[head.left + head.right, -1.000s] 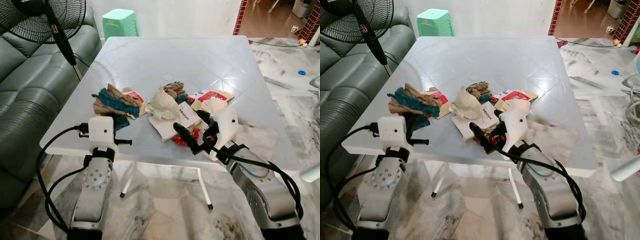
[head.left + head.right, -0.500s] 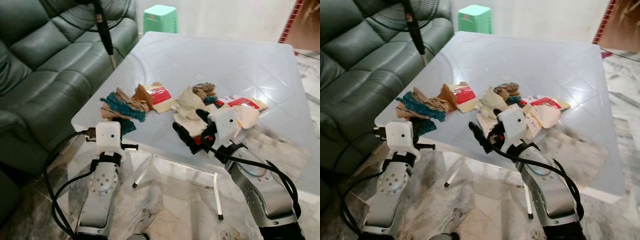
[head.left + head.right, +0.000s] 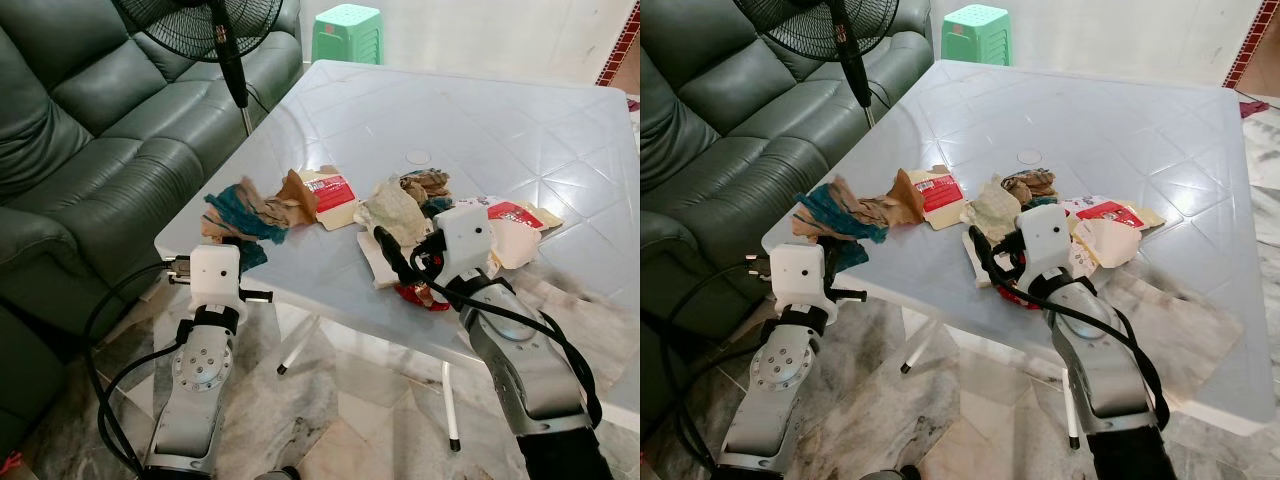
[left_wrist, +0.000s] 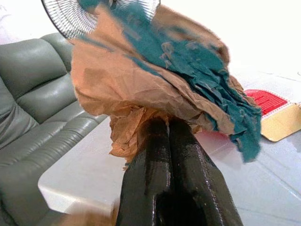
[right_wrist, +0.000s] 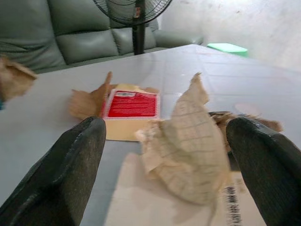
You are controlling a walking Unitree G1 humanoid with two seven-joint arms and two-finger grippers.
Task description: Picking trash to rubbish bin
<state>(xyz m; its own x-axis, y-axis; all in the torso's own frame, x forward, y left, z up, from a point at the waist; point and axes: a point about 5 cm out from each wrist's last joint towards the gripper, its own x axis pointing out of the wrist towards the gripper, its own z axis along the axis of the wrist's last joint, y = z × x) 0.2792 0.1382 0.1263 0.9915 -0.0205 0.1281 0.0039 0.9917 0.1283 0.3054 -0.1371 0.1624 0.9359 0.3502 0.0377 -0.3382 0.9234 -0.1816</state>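
While the head camera has swung left since a second ago, bringing more green sofa (image 3: 90, 150) into the frame's left, the trash lies unmoved mid-tabletop (image 3: 480, 120). At lower left, the left claw (image 4: 171, 141) is pressed closed on the crumpled brown-and-teal paper (image 3: 245, 205). At centre right, the right claw (image 3: 400, 262) gapes before a cream wrapper (image 5: 188, 141), so binning seems barely begun.

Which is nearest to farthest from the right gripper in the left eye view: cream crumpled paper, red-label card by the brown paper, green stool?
1. Cream crumpled paper, just ahead of the right gripper.
2. Red-label card, farther on, toward the robot's left.
3. Green stool, beyond the table's far edge.
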